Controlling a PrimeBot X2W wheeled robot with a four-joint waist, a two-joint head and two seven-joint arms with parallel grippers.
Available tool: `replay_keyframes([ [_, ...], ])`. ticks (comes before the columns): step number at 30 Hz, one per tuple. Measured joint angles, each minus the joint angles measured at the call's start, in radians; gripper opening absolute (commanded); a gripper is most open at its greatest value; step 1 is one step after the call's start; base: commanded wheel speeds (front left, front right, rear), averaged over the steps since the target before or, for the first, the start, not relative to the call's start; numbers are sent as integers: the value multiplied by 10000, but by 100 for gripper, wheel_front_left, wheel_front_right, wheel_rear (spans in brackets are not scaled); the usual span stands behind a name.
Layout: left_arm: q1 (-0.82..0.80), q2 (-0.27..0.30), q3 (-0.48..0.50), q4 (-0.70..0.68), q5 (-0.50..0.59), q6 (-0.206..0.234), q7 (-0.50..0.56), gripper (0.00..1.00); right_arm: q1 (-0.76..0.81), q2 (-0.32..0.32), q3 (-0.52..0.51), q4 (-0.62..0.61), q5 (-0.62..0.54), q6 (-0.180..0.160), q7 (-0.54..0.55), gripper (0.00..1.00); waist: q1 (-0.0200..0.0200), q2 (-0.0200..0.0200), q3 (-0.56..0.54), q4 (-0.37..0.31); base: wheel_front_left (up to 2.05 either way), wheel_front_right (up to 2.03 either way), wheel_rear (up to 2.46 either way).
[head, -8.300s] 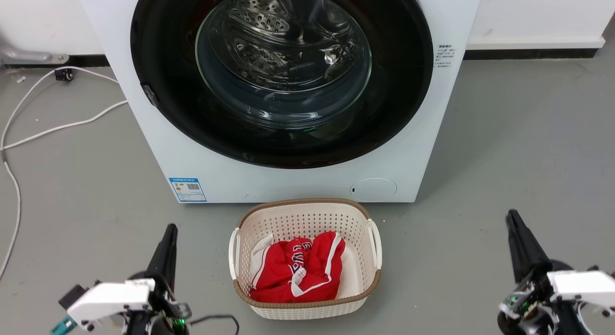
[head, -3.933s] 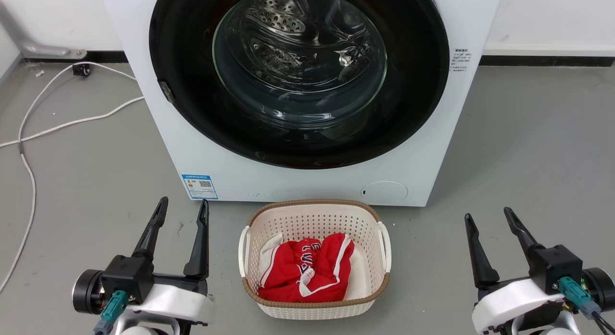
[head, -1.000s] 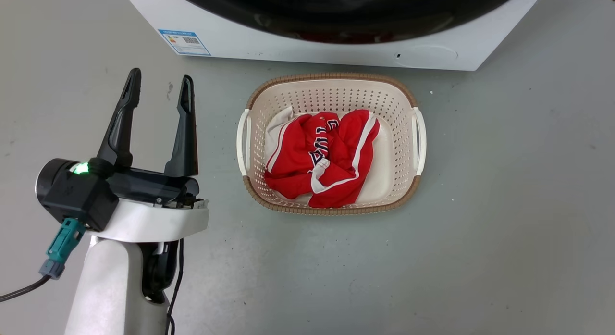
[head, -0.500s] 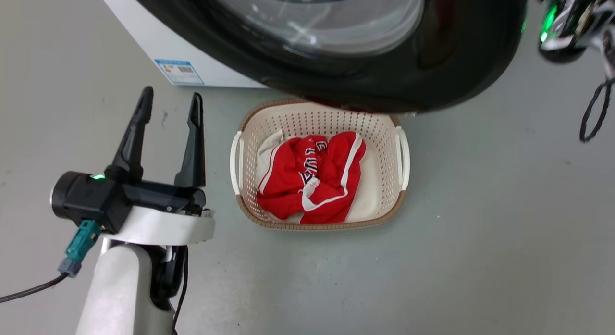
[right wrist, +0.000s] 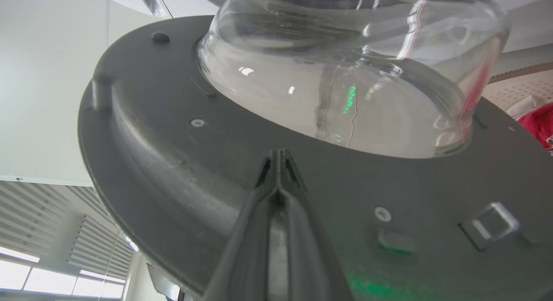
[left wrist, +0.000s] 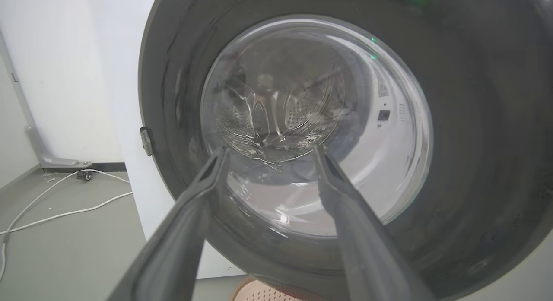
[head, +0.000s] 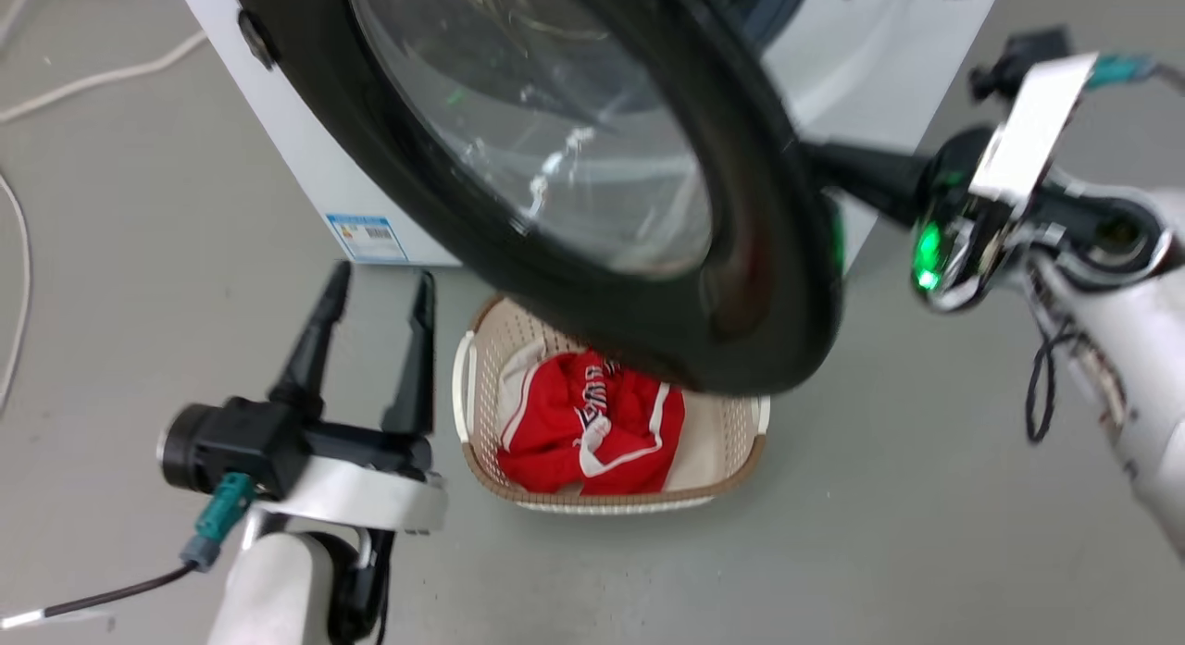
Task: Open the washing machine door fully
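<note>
While washing machine door [head: 555, 182] hangs half-open over laundry basket [head: 741, 446], push its inner face along hinge arc | right gripper [right wrist: 280, 158]: fingers pinched together, tips against that face | left gripper [head: 375, 298]: spread, idle

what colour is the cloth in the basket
Red with white stripes: the crumpled garment in the cream perforated basket, clearest in head view.

Looks like a bare test room rigged as a laundry corner. From your left gripper [head: 382, 275]: ahead of its jaws, a free-standing white washing machine [head: 870, 62]; just right of them, a cream basket [head: 736, 441] w/ red clothes [head: 574, 432]. Plain grey floor [head: 139, 284], loose white cables [left wrist: 65, 214] well left of the jaws, white wall [left wrist: 65, 55] w/ black skirting [left wrist: 106, 166].
</note>
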Motion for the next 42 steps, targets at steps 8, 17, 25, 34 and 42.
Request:
replay_keyframes([
  [8,592,-127,-113,221,6,0,0,100,1337,105,861,-1342,2,0,-17,0,-1,0,-963,128,0,0,0],
  [17,970,-121,2,330,59,0,0,100,1723,623,1643,-1893,-146,0,-915,0,-2,0,-1493,208,0,0,0],
  [25,1025,-148,25,339,79,0,0,100,1732,1231,2266,-2029,-230,0,-1515,0,-1,0,-1535,256,0,0,0],
  [34,1022,-194,125,305,79,0,0,100,1845,1363,2447,-2477,50,0,-1935,0,0,0,-1416,224,0,0,0],
  [42,1015,-213,372,286,69,0,0,100,2317,878,1152,-2621,-506,2,-4964,0,0,0,-1379,148,0,0,0],
])
